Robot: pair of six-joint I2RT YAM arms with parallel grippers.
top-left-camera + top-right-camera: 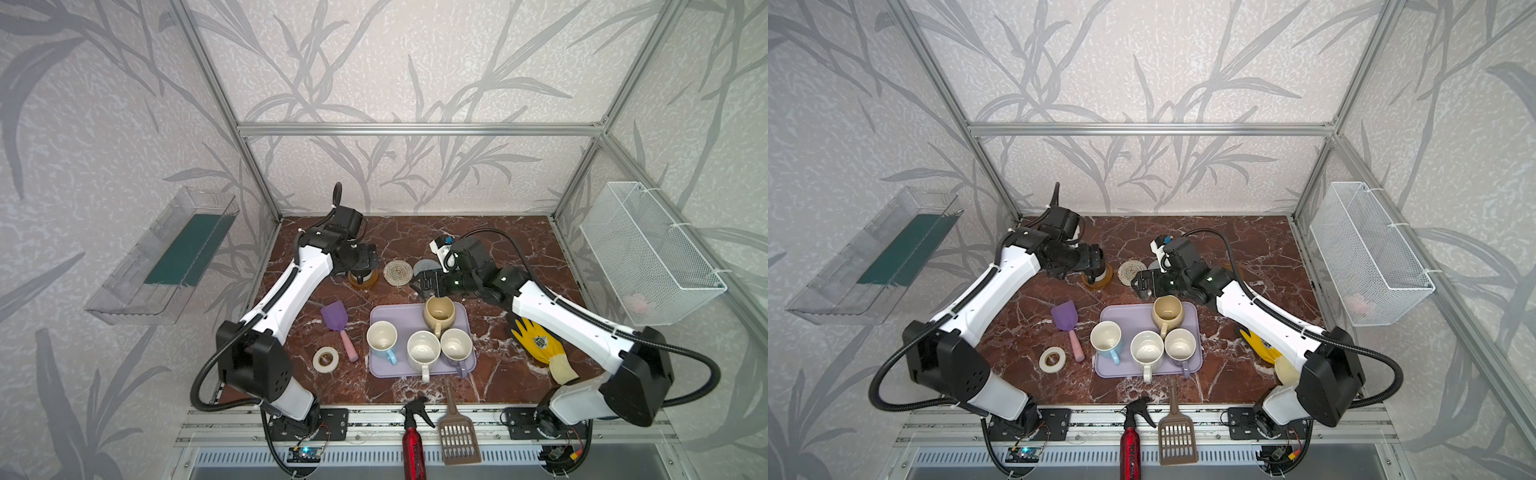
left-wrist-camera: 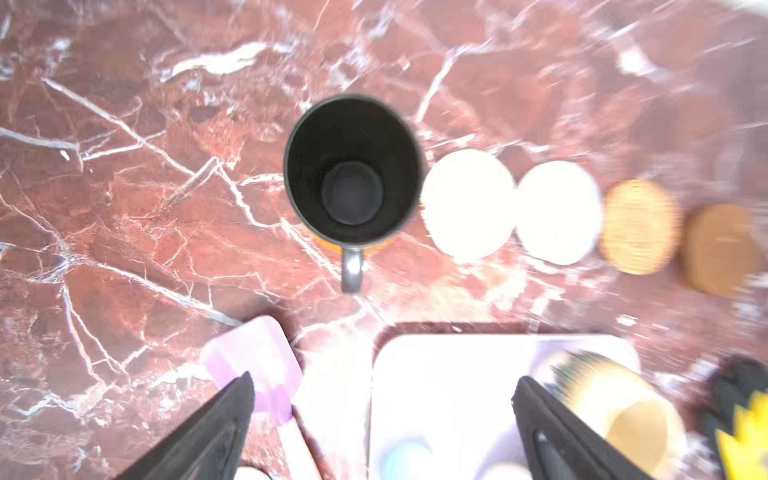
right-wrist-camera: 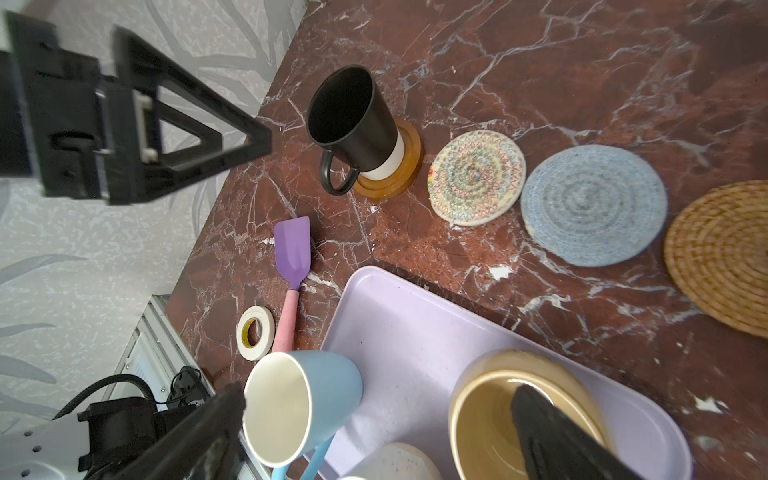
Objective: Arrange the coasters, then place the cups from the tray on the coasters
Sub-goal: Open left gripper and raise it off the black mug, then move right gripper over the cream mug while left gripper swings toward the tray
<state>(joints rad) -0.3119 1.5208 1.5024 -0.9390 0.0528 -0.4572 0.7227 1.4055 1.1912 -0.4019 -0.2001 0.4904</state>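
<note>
Red-brown veined marble tabletop (image 1: 395,232) carries the tray (image 1: 399,316) between grey leaf-patterned walls (image 1: 415,62).

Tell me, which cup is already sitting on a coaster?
The black cup. It stands on a brown wooden coaster, off the tray. The beige cup, light blue cup, white cup and lavender cup are all on the tray.

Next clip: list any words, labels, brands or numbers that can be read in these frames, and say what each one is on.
No text reads clearly in any view.
Red spray bottle: pale lettering runs down its body, too blurred to read.
Yellow glove: dark printed emblem, too small to make out any words.
</note>
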